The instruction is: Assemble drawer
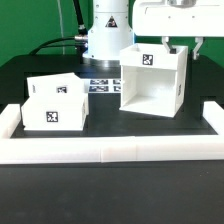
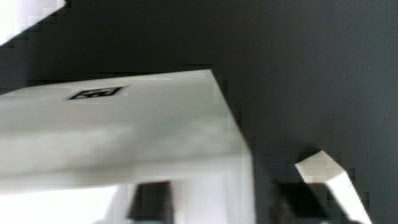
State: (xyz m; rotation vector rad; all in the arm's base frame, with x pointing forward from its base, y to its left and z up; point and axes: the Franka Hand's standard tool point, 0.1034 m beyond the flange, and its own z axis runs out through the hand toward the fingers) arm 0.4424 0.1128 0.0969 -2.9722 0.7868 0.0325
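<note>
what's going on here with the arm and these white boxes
A robot arm is partway through putting a drawer together. Its jaws are closing at the upper far corner of the large housing, on the exterior view's right. In the wrist view they seem to straddle one of its walls, though contact can't be confirmed. One tray and a second tray sit together at the exterior view's left, outside the housing, so neither has been slid in yet.

One large cube-like housing [image 1: 152, 85]. Two smaller trays, it seems, though they overlap and the count is hard to confirm: a front tray [image 1: 48, 115] and a rear tray [image 1: 52, 88]. One low white wall [image 1: 110, 150] of blocks. One marker board [image 1: 100, 86].
</note>
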